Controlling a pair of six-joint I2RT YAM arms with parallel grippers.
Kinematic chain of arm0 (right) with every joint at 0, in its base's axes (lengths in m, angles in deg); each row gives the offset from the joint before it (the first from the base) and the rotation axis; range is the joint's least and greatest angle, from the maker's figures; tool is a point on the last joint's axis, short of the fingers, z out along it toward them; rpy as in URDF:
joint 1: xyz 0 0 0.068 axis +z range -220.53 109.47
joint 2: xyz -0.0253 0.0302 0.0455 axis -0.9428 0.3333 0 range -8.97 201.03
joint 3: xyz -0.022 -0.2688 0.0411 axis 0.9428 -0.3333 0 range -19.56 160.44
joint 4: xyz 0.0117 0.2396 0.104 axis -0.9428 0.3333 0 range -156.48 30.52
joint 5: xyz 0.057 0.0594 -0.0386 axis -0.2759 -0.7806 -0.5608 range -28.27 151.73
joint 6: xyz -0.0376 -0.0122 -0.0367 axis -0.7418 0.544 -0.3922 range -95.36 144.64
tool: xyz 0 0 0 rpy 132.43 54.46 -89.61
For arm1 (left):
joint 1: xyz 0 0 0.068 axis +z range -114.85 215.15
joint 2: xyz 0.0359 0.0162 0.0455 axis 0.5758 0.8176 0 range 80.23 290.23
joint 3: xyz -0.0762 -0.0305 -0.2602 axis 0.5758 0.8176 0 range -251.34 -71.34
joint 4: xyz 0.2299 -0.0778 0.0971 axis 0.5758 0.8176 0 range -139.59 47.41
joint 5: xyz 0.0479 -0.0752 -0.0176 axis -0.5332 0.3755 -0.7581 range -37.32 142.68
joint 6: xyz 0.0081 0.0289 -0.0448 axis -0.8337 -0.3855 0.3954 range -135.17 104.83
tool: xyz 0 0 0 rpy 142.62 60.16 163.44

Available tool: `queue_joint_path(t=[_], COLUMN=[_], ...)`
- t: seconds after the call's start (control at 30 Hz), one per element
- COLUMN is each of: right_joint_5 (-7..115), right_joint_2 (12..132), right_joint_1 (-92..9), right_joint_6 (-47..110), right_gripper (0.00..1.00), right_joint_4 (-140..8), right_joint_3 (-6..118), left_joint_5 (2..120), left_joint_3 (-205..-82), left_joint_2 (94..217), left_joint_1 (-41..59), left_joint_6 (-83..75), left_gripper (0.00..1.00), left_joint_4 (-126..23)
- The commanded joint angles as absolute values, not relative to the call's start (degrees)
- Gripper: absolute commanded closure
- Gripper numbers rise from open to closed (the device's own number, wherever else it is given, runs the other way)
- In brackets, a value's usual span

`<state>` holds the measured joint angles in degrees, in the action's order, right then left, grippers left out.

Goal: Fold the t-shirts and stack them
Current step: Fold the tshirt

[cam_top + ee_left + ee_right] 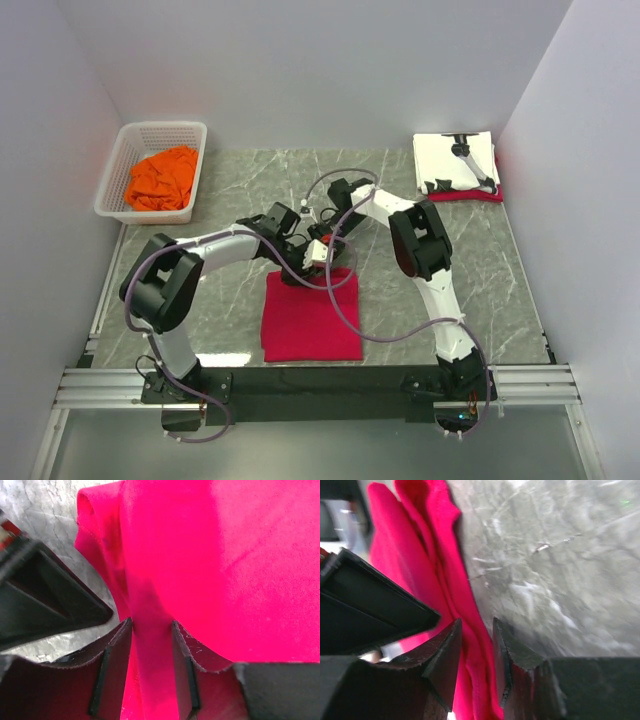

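Note:
A crimson-red t-shirt (310,318) lies part folded on the table in front of the arms. My left gripper (298,254) and right gripper (326,240) meet at its far edge. Each is closing on a fold of the red fabric, seen in the left wrist view (152,630) and the right wrist view (477,630). The red cloth (225,555) fills the left wrist view, and a bunched red edge (435,540) shows in the right wrist view. A folded white t-shirt with black print (455,160) lies at the back right on a folded red garment (470,194). An orange t-shirt (160,178) lies crumpled in the basket.
A white lattice basket (128,150) stands at the back left against the left wall. White walls close in the grey marble table (230,180) on three sides. A metal rail (320,382) runs along the near edge.

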<state>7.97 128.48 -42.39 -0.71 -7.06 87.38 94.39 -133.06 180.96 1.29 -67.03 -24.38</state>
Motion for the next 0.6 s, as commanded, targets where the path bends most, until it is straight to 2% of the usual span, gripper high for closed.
queue_joint_path(t=[0.0, 0.1, 0.13, 0.2, 0.23, 0.3, 0.57], right_joint_5=[5.92, 5.39, 5.39, 4.86, 4.69, 4.34, 2.4], right_joint_2=[131.3, 133.41, 133.5, 133.68, 133.86, 134.21, 136.41], right_joint_1=[-42.06, -41.71, -41.62, -41.27, -41.18, -40.92, -40.56], right_joint_6=[1.43, 0.82, 0.82, 0.64, 0.56, 0.12, -1.11], right_gripper=[0.64, 0.73, 0.74, 0.76, 0.77, 0.81, 0.85], right_joint_4=[-7.68, -5.84, -5.74, -5.48, -5.31, -4.69, -2.23], right_joint_3=[87.67, 89.16, 89.08, 88.47, 88.29, 88.29, 89.52], left_joint_5=[95.21, 95.04, 95.13, 94.69, 94.69, 94.6, 94.6], left_joint_3=[-136.21, -137.43, -137.44, -137.26, -137.09, -136.21, -135.24], left_joint_2=[181.92, 182.89, 182.8, 181.93, 181.4, 178.94, 171.12], left_joint_1=[0.44, -0.35, -0.35, -0.27, -0.35, -0.35, -0.27], left_joint_6=[-68.87, -68.61, -68.26, -68.17, -68.08, -68.08, -67.29], left_gripper=[0.58, 0.69, 0.77, 0.85, 0.93, 0.99, 0.99], left_joint_4=[-23.23, -22.17, -22.17, -22.0, -22.0, -22.43, -23.92])
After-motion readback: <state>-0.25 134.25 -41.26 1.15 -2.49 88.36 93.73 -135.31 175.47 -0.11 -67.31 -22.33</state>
